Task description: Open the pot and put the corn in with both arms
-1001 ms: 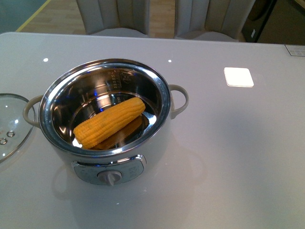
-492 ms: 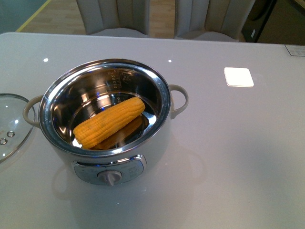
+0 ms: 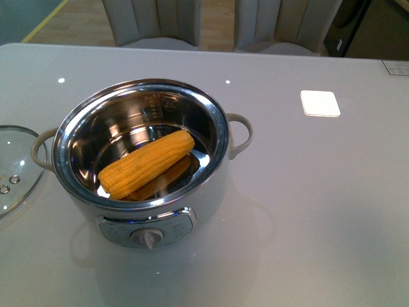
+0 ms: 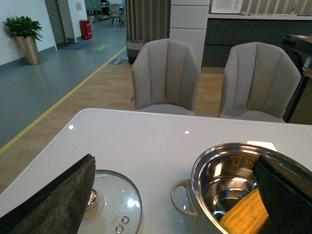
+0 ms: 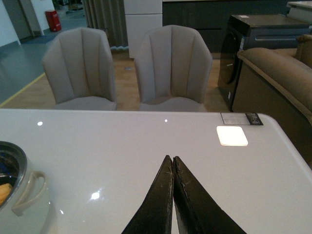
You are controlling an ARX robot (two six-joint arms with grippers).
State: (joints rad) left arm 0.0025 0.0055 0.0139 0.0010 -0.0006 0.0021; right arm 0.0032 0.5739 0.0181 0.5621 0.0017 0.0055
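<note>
Left gripper (image 4: 165,195) spread wide, right gripper (image 5: 173,168) pressed together, both empty. At the front view's centre left the table (image 3: 307,192) bears the pot (image 3: 144,163) (uncovered), the corn (image 3: 146,164) lying inside; glass lid (image 3: 14,166) at left edge.

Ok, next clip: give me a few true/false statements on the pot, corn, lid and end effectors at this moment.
1. The corn lies inside the pot. True.
2. The glass lid sits on the pot. False: it lies on the table, beside the pot's left handle.
3. The right end effector is shut and holds nothing. True.
4. The left end effector is clamped on the corn. False: it is open, its fingers wide apart, holding nothing.
5. Both arms show in the front view. False: neither does.
</note>
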